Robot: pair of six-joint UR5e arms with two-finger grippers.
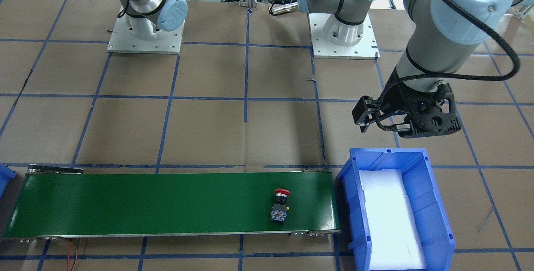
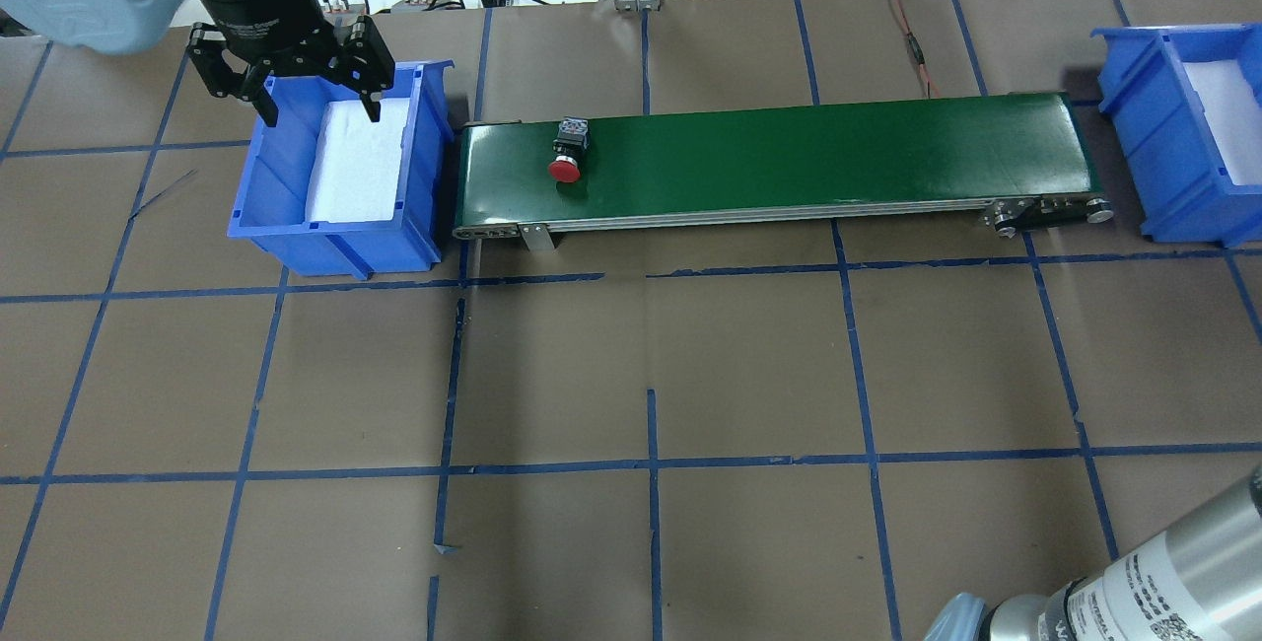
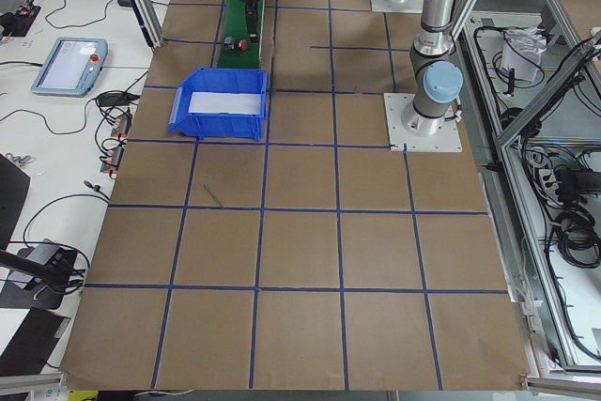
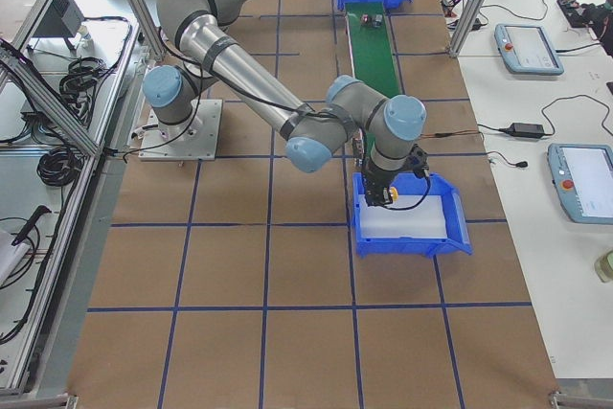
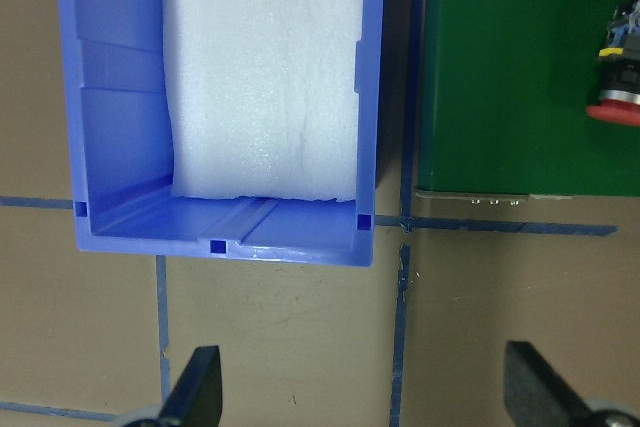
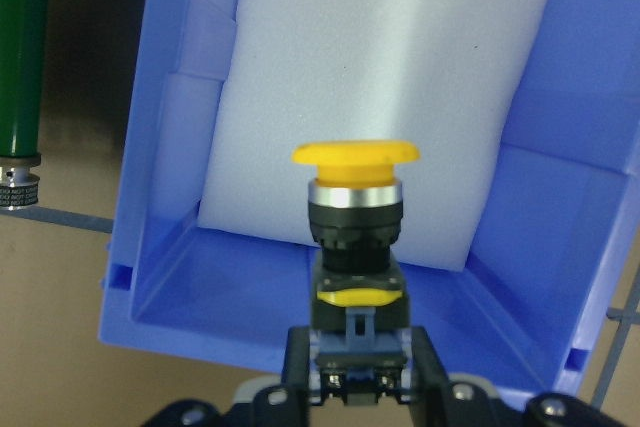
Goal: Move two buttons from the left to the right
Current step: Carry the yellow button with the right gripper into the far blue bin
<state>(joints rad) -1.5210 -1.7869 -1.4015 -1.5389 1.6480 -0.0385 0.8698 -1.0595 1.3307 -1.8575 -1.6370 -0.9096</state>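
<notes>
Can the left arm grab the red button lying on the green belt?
Probably yes. The red mushroom-cap push button lies alone and uncovered on the green conveyor belt, near the open left gripper.

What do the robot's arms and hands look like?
The left arm and right arm are shiny grey tubes with round pale blue caps at the joints. A black cable curls along the left one. The left gripper and right gripper are black, with two fingers each.
</notes>
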